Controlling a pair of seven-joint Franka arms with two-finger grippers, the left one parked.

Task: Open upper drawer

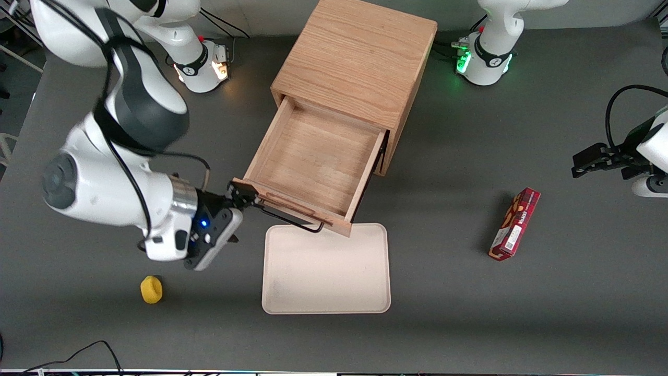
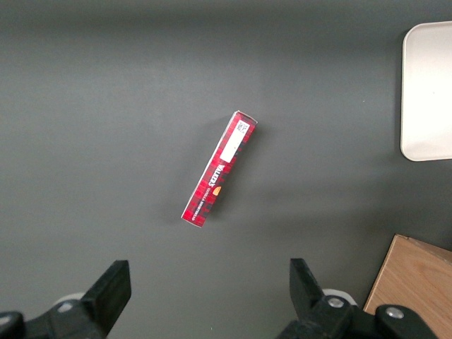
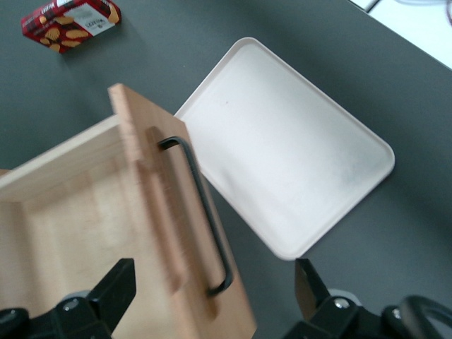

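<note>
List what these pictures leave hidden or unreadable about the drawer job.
- Lower drawer: no view shows it; in the front view the pulled-out upper drawer and the cabinet top cover it.
- Gripper: at the handle end of the drawer front; contact with the handle cannot be told, since the drawer corner overlaps the fingertips.
- Red box: its fine print is too small to read.

Cream tray, red snack box, small yellow object
</note>
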